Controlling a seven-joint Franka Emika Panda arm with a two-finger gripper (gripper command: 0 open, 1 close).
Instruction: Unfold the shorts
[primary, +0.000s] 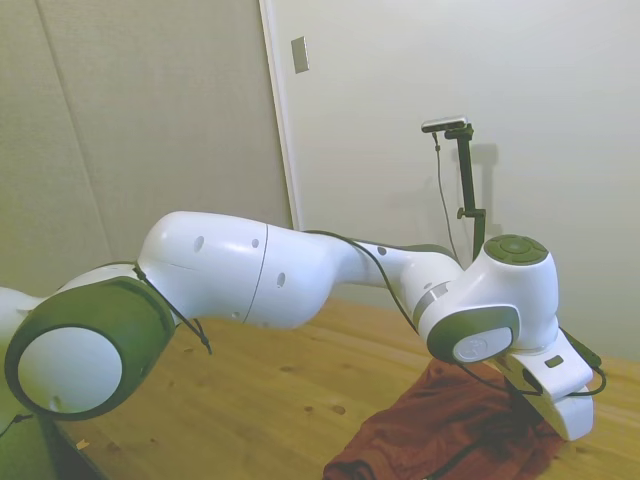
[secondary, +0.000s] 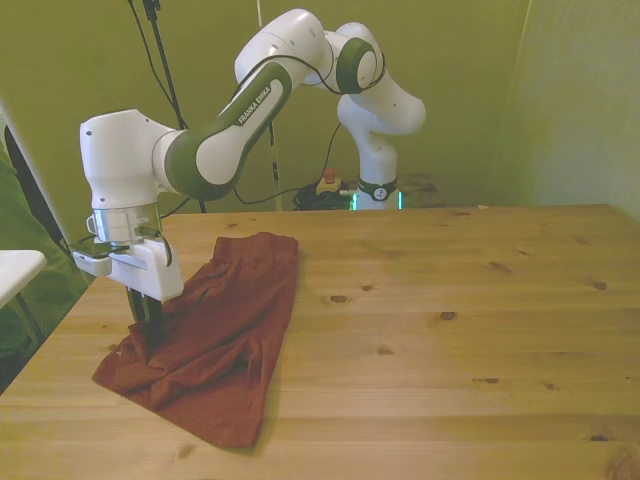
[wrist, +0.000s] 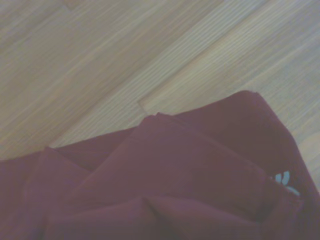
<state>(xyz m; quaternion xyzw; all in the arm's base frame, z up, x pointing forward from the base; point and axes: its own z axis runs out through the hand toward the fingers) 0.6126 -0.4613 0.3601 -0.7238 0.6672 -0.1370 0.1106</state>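
The rust-red shorts (secondary: 225, 320) lie crumpled and folded on the wooden table (secondary: 450, 330), toward the front view's left. My gripper (secondary: 148, 335) is down at the edge of the shorts nearest the table's side, its tip sunk among the folds. In the side view the white hand sits low over the shorts (primary: 450, 420) near the table's far end. The wrist view shows overlapping layers of the shorts (wrist: 175, 180) with a small pale tag (wrist: 285, 180) against bare wood.
The table's side edge (secondary: 70, 310) runs just beside the gripper. A white surface (secondary: 15, 265) and green fabric (secondary: 12, 210) stand off that edge. Bare wood stretches across the front view's right half.
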